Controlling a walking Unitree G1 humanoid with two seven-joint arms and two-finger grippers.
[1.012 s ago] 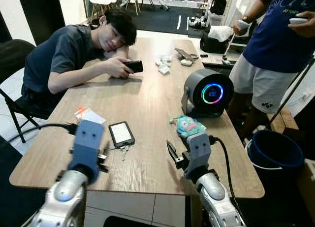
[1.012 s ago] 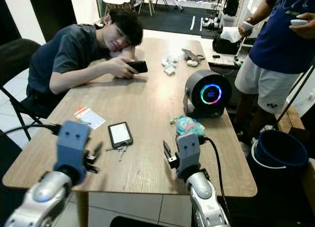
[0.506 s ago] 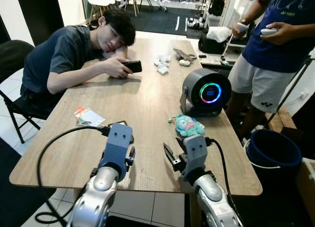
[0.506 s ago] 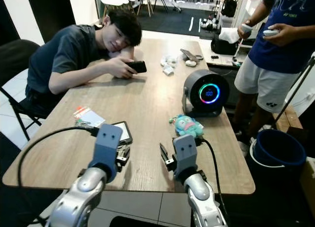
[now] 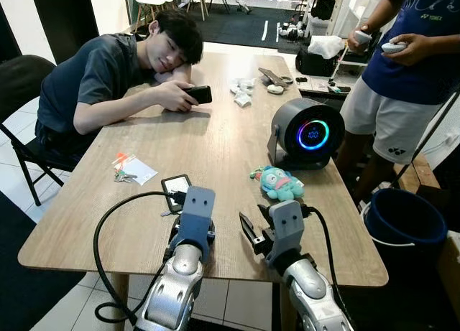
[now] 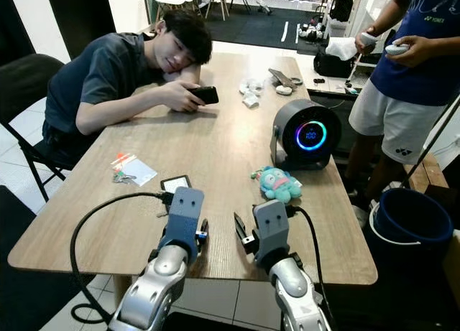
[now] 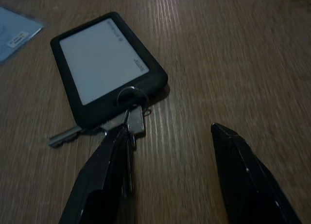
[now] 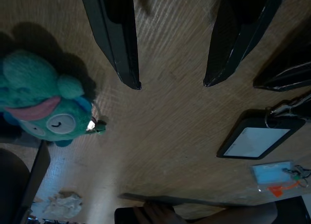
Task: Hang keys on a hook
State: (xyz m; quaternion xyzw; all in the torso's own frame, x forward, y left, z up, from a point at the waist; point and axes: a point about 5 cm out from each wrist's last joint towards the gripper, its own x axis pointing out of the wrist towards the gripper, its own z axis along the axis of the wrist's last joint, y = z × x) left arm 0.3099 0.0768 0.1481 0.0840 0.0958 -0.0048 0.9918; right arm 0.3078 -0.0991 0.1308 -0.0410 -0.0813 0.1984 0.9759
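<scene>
Now the left gripper, fingers spread, should probably shift so both straddle the keys at centre frame, touching the black e-reader, while the open right gripper idles.

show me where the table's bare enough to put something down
Bare wood runs down the table middle, between the person's phone and the e-reader, left of the speaker. The left edge beyond the card is free too. The near edge is crowded: left gripper at the keys, right gripper, plush.
</scene>
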